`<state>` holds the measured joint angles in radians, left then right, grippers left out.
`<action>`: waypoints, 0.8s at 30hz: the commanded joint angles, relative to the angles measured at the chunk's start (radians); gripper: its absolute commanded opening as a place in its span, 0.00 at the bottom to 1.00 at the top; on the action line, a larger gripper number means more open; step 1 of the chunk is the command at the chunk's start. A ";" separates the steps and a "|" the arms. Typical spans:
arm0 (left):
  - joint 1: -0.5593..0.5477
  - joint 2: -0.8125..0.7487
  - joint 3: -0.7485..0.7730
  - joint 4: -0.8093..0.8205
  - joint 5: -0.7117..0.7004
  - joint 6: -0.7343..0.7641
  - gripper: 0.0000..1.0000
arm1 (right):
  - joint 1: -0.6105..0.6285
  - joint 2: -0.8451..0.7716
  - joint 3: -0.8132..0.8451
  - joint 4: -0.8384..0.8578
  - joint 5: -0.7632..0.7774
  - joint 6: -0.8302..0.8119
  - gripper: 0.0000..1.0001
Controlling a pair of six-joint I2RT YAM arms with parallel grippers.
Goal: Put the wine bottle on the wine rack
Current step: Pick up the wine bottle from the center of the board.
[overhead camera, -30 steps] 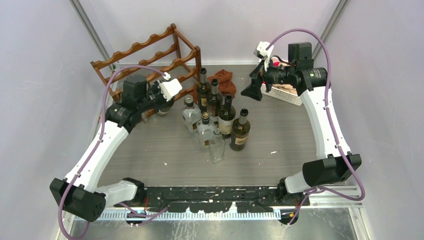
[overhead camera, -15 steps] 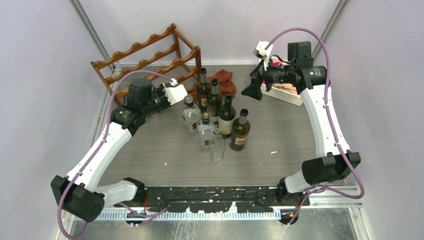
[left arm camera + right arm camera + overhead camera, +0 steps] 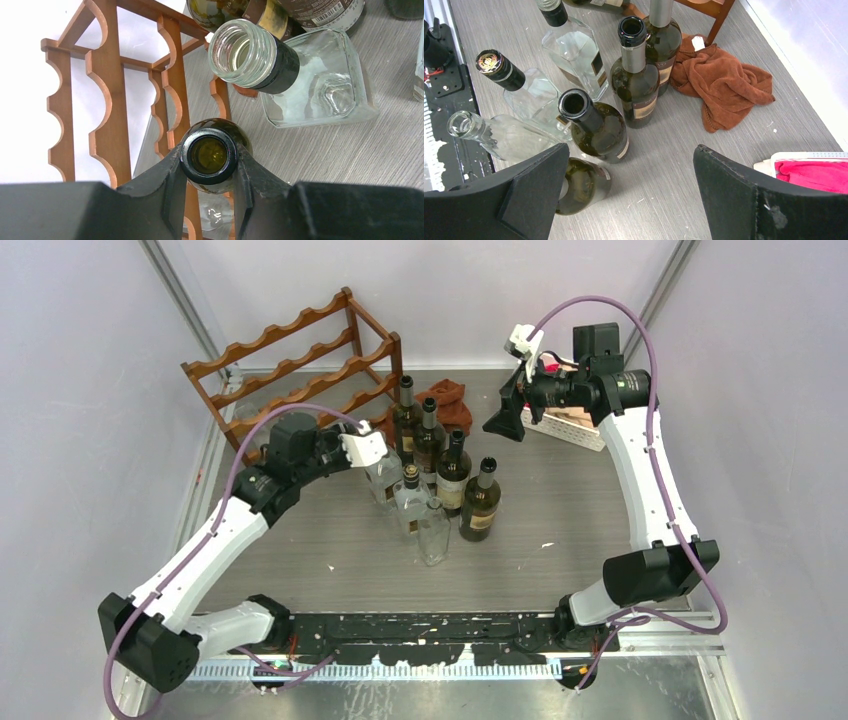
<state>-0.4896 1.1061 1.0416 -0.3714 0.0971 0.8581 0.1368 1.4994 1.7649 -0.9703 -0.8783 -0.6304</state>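
Two fingers of the left gripper pinch the neck of a dark wine bottle, just beside the wine rack. The right gripper gapes wide and holds nothing, well to the right of the rack.

The dark green glass wine bottle is uncorked, its open mouth facing the wrist camera. Its neck is clamped between the fingers of the left gripper, with the body extending away beneath. The dark reddish-brown wooden wine rack, with scalloped rails, stands upright just beyond that gripper, to its left. Its contact with the bottle cannot be determined.
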 commanded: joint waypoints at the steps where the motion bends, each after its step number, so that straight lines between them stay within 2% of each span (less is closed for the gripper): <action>1: -0.010 -0.072 0.036 0.179 -0.082 0.099 0.00 | 0.005 -0.001 0.045 0.007 -0.003 -0.015 1.00; 24: -0.127 -0.106 -0.052 0.145 -0.248 0.228 0.00 | 0.006 0.001 0.044 -0.005 0.001 -0.032 1.00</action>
<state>-0.6037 1.0538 0.9741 -0.4026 -0.0528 0.9672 0.1368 1.5078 1.7695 -0.9771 -0.8726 -0.6498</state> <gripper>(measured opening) 0.328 0.996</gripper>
